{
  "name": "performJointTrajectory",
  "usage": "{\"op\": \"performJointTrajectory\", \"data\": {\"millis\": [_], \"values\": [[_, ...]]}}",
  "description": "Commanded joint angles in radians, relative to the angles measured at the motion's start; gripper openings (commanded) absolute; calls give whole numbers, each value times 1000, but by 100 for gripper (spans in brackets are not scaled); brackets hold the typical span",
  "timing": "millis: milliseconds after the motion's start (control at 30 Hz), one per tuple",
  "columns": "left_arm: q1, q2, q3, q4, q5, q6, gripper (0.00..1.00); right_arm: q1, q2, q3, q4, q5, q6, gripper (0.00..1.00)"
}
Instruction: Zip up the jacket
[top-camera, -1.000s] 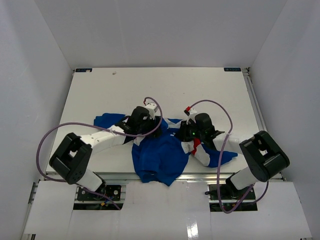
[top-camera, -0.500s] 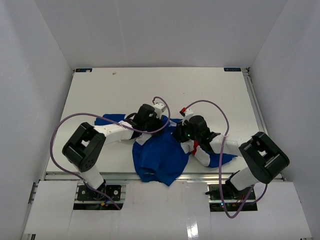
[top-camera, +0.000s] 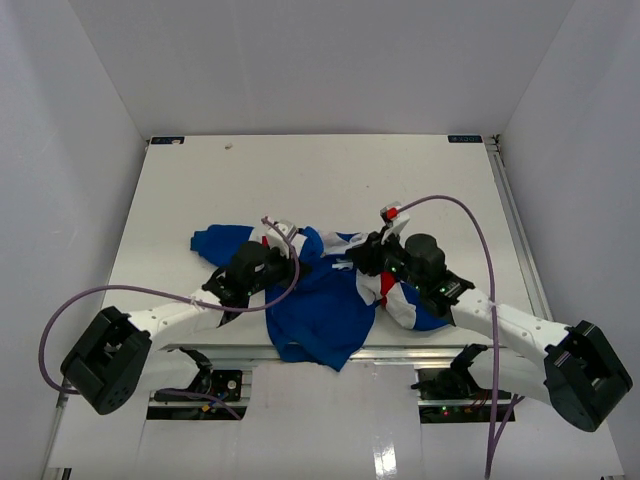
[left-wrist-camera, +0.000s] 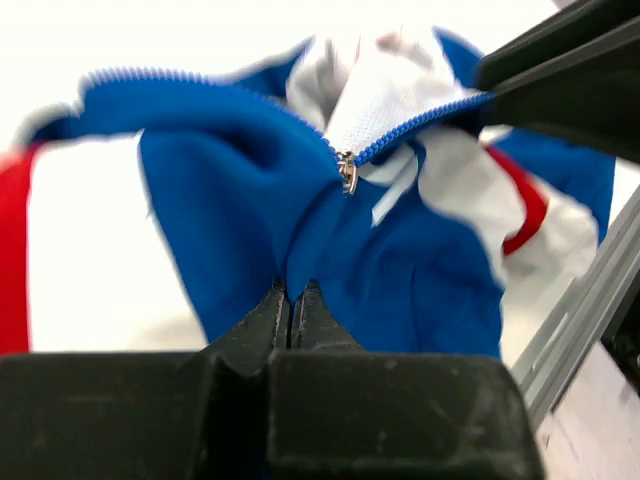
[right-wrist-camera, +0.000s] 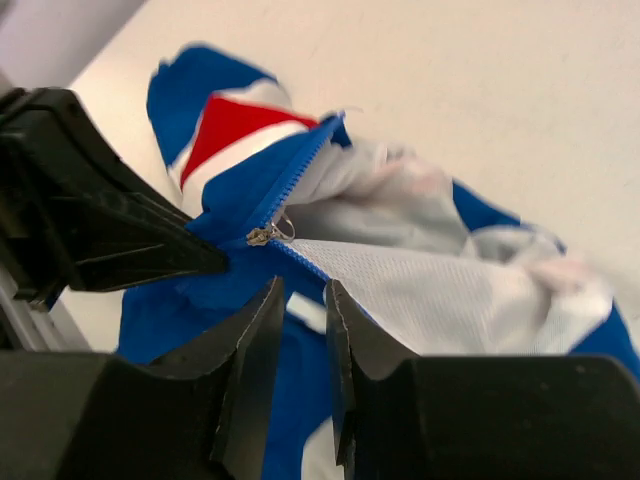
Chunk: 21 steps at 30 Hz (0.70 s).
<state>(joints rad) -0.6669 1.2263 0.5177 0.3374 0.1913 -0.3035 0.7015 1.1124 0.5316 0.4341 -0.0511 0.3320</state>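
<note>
The jacket (top-camera: 318, 312) lay crumpled on the table (top-camera: 330, 180), in the middle by the table's near edge. The left gripper (left-wrist-camera: 291, 302) pinched a fold of the jacket's blue cloth, squeezed tight. The right gripper (right-wrist-camera: 302, 292) had its fingers a tiny bit apart — I could not tell if they held cloth.

Overhead; opposed wrist close-ups sharing jacket (top-camera: 320, 315)

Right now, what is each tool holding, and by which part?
The left tool pinches the jacket by its blue front fabric, just below the zipper slider. The right tool, slightly open, holds nothing.
</note>
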Motion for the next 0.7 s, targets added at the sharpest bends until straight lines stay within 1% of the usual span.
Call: {"op": "performJointTrajectory", "data": {"millis": [0, 100, 200, 333, 433, 667], "values": [[-2, -25, -186, 109, -53, -122, 0, 41, -41, -75, 34, 12, 19, 30], [-4, -35, -255, 170, -66, -165, 0, 46, -47, -60, 33, 13, 13, 31], [-6, -31, -323, 240, -54, -190, 0, 48, 9, -16, 17, -19, -12, 34], [-6, -39, -373, 287, -67, -194, 0, 50, 148, 13, 90, -182, -70, 44], [-5, -50, -376, 306, -59, -193, 0, 50, 247, 34, 167, -323, -120, 49], [-5, -86, -398, 377, 0, -190, 0, 45, 429, 179, 176, -599, -236, 57]]}}
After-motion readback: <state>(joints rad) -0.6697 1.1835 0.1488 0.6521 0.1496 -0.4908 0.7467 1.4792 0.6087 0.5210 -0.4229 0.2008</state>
